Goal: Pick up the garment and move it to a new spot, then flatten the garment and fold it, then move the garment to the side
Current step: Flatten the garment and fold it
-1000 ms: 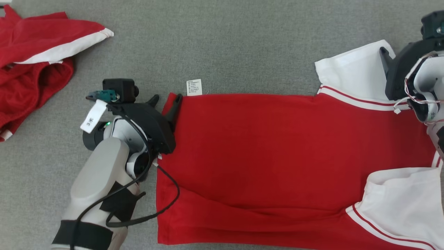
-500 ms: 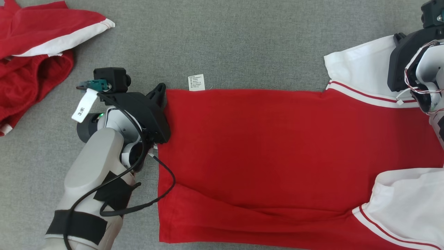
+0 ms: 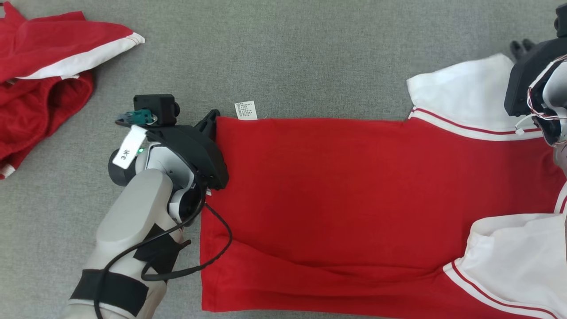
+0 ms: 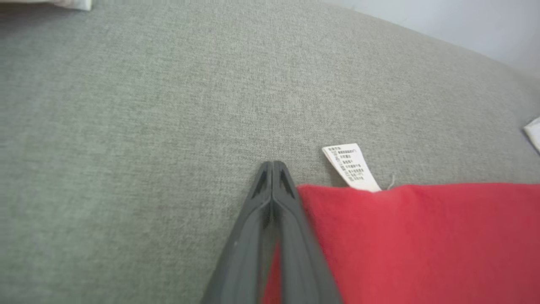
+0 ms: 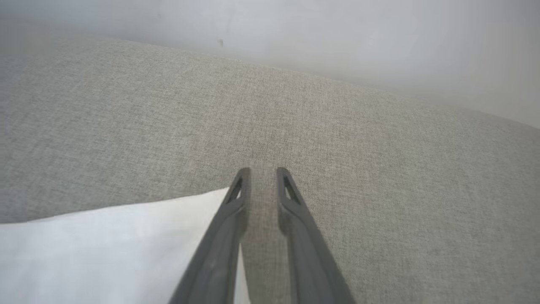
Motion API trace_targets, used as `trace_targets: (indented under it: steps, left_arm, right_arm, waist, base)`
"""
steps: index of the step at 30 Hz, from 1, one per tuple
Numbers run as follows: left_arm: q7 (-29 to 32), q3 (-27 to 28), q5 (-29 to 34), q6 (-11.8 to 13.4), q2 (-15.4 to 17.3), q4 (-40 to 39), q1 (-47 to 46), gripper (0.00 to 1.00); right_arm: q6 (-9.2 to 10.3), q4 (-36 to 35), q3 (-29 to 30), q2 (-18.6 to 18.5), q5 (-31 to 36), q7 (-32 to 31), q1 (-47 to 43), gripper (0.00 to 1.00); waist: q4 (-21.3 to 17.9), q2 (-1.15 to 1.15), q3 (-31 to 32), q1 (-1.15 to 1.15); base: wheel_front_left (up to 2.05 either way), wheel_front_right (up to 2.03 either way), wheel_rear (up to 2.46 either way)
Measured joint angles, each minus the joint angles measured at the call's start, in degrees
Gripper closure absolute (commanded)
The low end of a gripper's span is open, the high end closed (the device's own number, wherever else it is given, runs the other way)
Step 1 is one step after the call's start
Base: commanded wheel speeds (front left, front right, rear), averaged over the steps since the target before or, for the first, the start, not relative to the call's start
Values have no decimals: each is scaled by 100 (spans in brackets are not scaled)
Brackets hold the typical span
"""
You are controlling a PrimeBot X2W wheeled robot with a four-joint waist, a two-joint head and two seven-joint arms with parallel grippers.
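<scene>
Left wrist view: my left jaws are shut beside the shirt corner; right jaws are hovering slightly spread by the sleeve. Shirt is lying flat on table; one-sided pull could bunch it.

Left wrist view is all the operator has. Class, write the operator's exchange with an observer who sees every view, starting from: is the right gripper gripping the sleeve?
Observer: No. The right gripper is open, with bare grey surface between its tips; the white sleeve lies beside one finger.
Operator: Does the garment lie flat?
Observer: Mostly; the head view shows a long wrinkle along the edge nearest the robot.
Operator: Anything else on the surface?
Observer: A second red-and-white garment, crumpled, at the head view's far left.
</scene>
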State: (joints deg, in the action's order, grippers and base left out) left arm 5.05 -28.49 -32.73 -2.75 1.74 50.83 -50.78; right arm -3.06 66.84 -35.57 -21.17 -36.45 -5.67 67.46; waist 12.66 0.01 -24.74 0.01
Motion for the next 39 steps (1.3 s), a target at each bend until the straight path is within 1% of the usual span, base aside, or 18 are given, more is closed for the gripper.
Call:
trace_targets:
  steps: [1, 2, 4, 7, 10, 11, 13, 20, 22, 24, 29, 33, 35, 39]
  left_arm:
    - [-86, -13, 42, 44, -10, 0, 0, 4]
    - [-137, -30, 48, 64, -19, 0, 0, 0]
    - [-267, -38, 53, 142, -27, 2, 1, 0]
    - [-435, -104, 277, 227, -27, 25, 7, 0]
    - [-530, -178, 253, 267, -22, -30, 57, 0]
    - [-578, -218, 257, 274, -22, -56, 115, 0]
    - [-734, -231, 253, 382, -24, -158, 233, 0]
    - [-915, -527, 198, 425, -20, -609, 436, 0]
    - [-921, -599, 202, 455, -20, -655, 537, 0]
    - [-884, -650, -58, 413, -12, -788, 606, 0]
    - [-733, -669, -52, 421, -13, -600, 608, 0]
    - [-552, -698, -190, 372, -10, -558, 600, 0]
    - [-452, -723, -364, 367, -8, -558, 583, 0]
    - [-338, -751, -519, 374, -10, -547, 530, 0]
  right_arm:
    - [-5, 19, 3, 1, -2, 35, -1, 0]
    - [-32, 29, 5, 1, -2, 68, -1, 0]
    - [-55, 69, 27, 18, -32, 122, 0, 0]
    - [-98, 155, 46, 27, -89, 179, -1, 0]
    - [-108, 204, 52, 92, -122, 219, -6, 0]
    - [-137, 221, 49, 109, -124, 221, -6, 0]
    - [-149, 291, 53, 118, -130, 225, -9, 0]
    - [-200, 390, 67, 108, -147, 269, -34, 0]
    - [-205, 416, 69, 111, -176, 275, -45, 0]
    - [-207, 455, 82, 97, -186, 275, -94, 0]
    - [-210, 497, 57, 129, -185, 267, -108, 0]
    - [-248, 520, 25, 129, -177, 258, -107, 0]
    - [-248, 533, 19, 109, -177, 242, -105, 0]
    - [-249, 554, -16, 129, -175, 193, -104, 0]
  waist:
    - [8, 0, 16, 0]
    - [17, 0, 33, 0]
    - [35, 0, 71, 0]
    - [66, 0, 131, 0]
    - [86, 0, 198, 0]
    - [91, 0, 219, 0]
    - [102, 0, 260, 0]
    - [157, 0, 379, -1]
    - [170, 0, 394, 0]
    - [189, -1, 397, -1]
    - [192, 0, 332, -1]
    - [189, 0, 269, -1]
    - [197, 0, 238, -1]
    - [215, 0, 195, -1]
  base:
    - [0, 0, 0]
    - [0, 0, 0]
    - [0, 0, 0]
    - [0, 0, 0]
    - [0, 0, 0]
    - [0, 0, 0]
    - [0, 0, 0]
    - [0, 0, 0]
    - [0, 0, 0]
    - [0, 0, 0]
    - [0, 0, 0]
    - [0, 0, 0]
    - [0, 0, 0]
    - [0, 0, 0]
